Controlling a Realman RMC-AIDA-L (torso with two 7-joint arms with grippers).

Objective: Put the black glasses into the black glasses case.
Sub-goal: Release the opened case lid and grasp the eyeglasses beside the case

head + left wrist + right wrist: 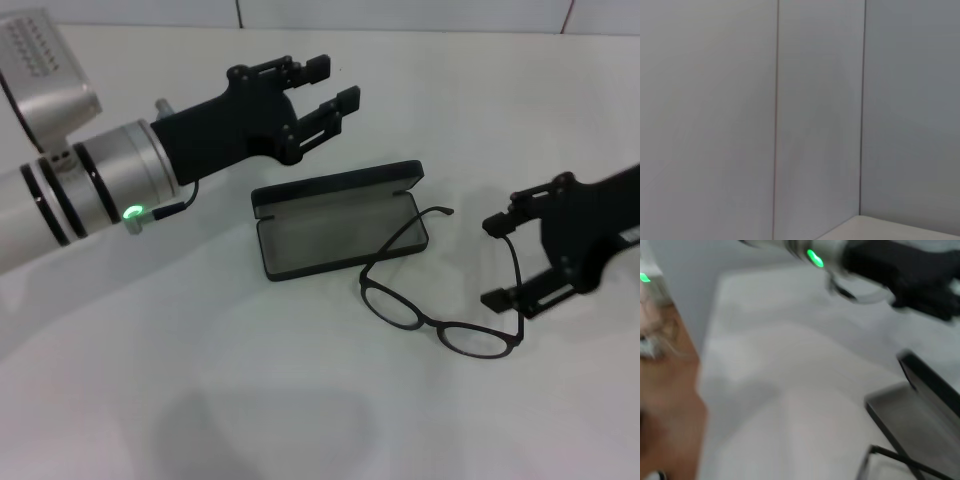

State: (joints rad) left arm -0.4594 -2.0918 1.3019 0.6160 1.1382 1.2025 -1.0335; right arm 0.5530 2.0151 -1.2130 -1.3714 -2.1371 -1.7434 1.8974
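The black glasses case (340, 232) lies open in the middle of the table, grey lining up, its lid standing along the far side; it also shows in the right wrist view (920, 427). The black glasses (440, 318) rest unfolded on the table just right of and in front of the case. One temple arm lies over the case's right corner. My right gripper (498, 260) is open at the glasses' right end, and the other temple arm crosses the gap at its fingertips. Above and behind the case's left part hovers my left gripper (335, 83), open and holding nothing.
White tabletop (200, 400) spreads all around the case and glasses. A wall of grey panels (815, 100) stands behind the table. Beyond the table's edge, the right wrist view shows a brown floor (665, 405).
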